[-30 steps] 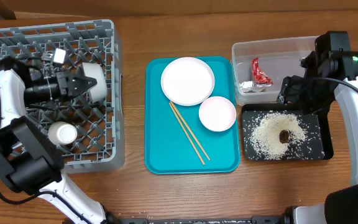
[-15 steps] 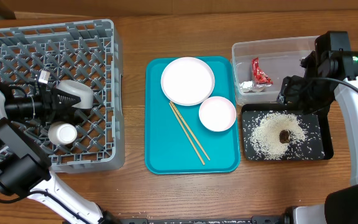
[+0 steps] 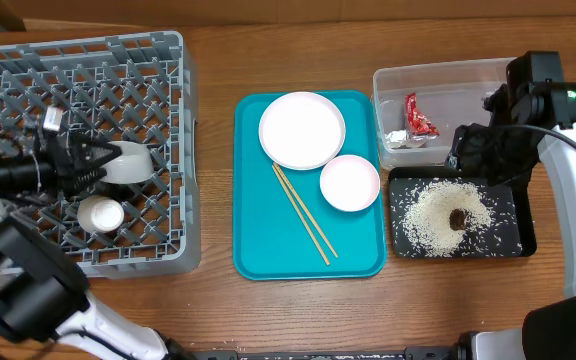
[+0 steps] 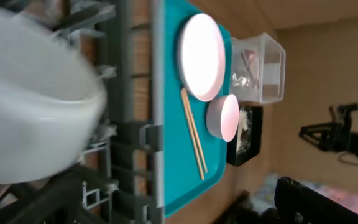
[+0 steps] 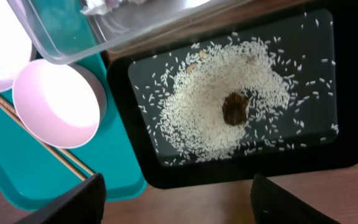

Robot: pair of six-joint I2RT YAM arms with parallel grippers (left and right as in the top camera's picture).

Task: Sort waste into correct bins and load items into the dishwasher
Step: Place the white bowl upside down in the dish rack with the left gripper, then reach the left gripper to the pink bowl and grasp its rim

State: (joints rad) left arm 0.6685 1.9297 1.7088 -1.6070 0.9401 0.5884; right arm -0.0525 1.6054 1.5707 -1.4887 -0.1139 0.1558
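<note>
Quick rundown of how it's all laid out. The big square grey plastic dish rack (image 3: 88, 60) takes up the left end of the worktop. Inside it, the grey-sided bowl (image 3: 133, 165) lies around the middle, and the small white cup (image 3: 100, 215) is just in front of that.

The flat teal tray (image 3: 263, 250) is in the centre of the worktop. The large round white plate (image 3: 302, 130) is at its back edge, and the small round pink bowl (image 3: 349, 183) is just beside it, to the front-right. The thin wooden chopsticks (image 3: 303, 215) run diagonally from the large plate toward the tray's front-right corner.

At the right end, the clear plastic rectangular tub (image 3: 448, 75) is at the back, with the crumpled red-and-silver foil wrapper (image 3: 418, 118) in its left half. The shallow black rectangular tray (image 3: 403, 245) is right in front of the tub. It holds the loose white rice-like grains (image 3: 428, 215), with the small brown food lump (image 3: 458, 218) in the middle of them.
</note>
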